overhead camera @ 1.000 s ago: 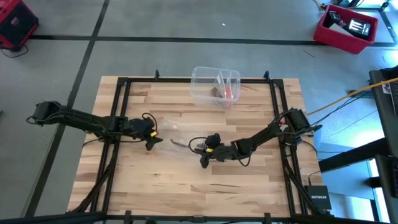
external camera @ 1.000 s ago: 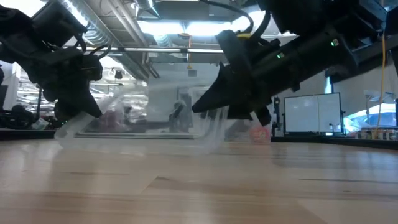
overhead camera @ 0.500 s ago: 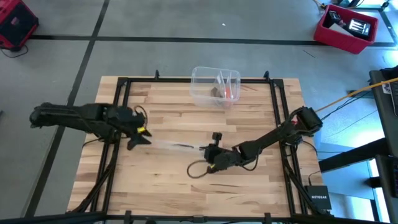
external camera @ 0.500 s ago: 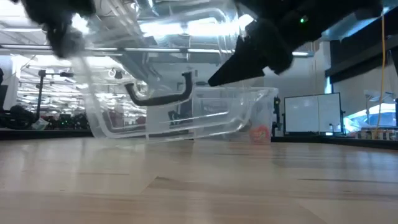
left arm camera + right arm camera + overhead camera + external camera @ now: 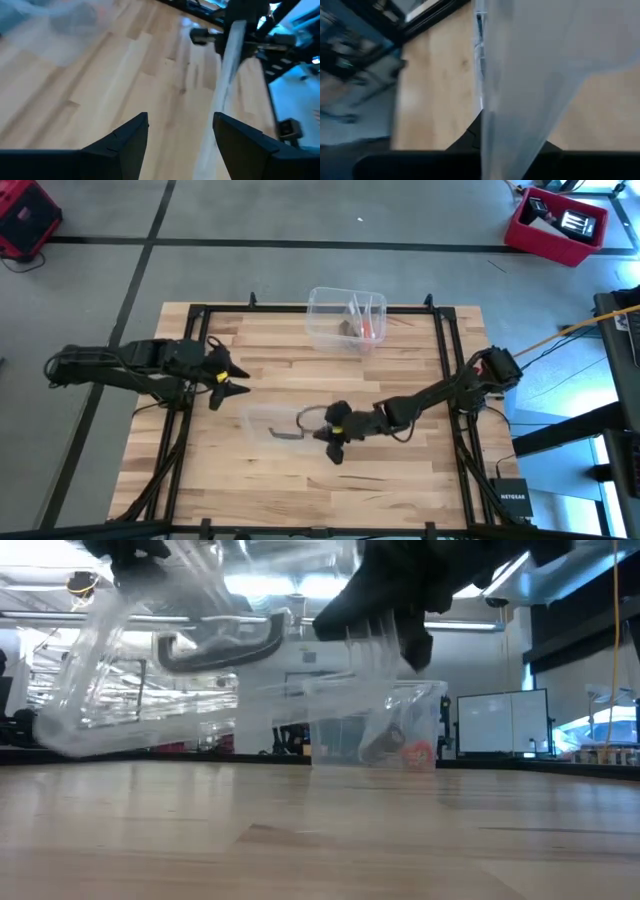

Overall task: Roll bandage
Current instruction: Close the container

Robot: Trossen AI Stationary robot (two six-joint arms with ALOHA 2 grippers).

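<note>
Clear plastic lid lifted, right gripper (image 5: 334, 442) clamped on it; left gripper (image 5: 226, 377) apart, dark handle on the lid

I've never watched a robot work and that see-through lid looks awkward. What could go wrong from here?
1. The right gripper has its fingers shut on only one edge of the clear plastic lid, which hangs off the wooden table; the thin plastic might slip free.
2. The dark handle is fixed to the lid, so it could catch somewhere awkward.
3. The left gripper waits open beside the lid, holding nothing, so nothing steadies the far end.
</note>
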